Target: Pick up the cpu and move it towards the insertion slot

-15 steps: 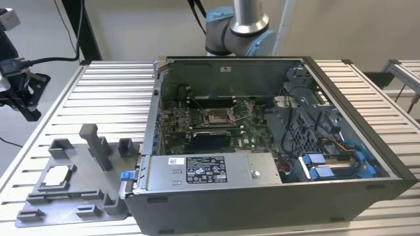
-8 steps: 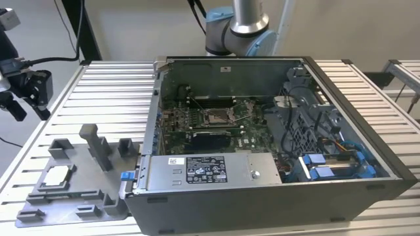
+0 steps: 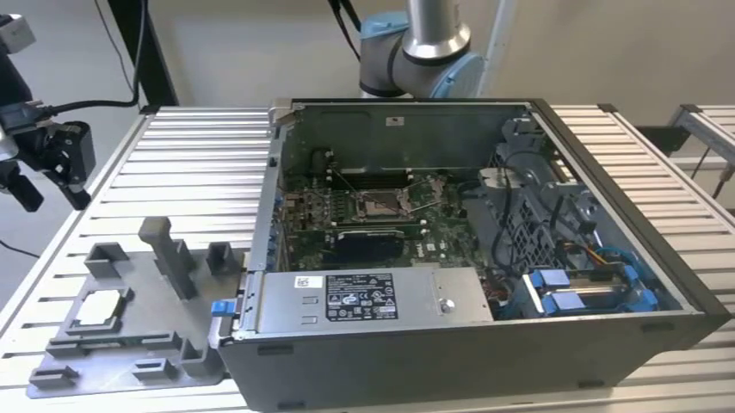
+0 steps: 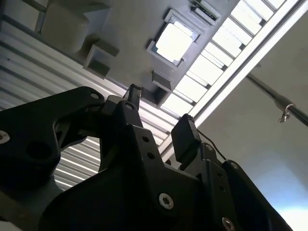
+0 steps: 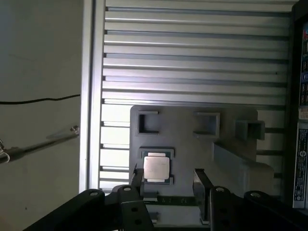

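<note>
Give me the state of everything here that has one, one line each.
gripper, open, empty, apart from the cpu.
cpu, lying flat in the tray's recess, silvery face up.
socket, dark centre showing, looks empty.
computer case, open side up.

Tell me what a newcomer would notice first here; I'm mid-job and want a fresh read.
The big open computer case dominates the exterior view, with the shiny square socket on the green board inside. On that view's left, the cpu lies in a grey tray. In the first wrist view the open gripper hangs over it, holding nothing.
</note>
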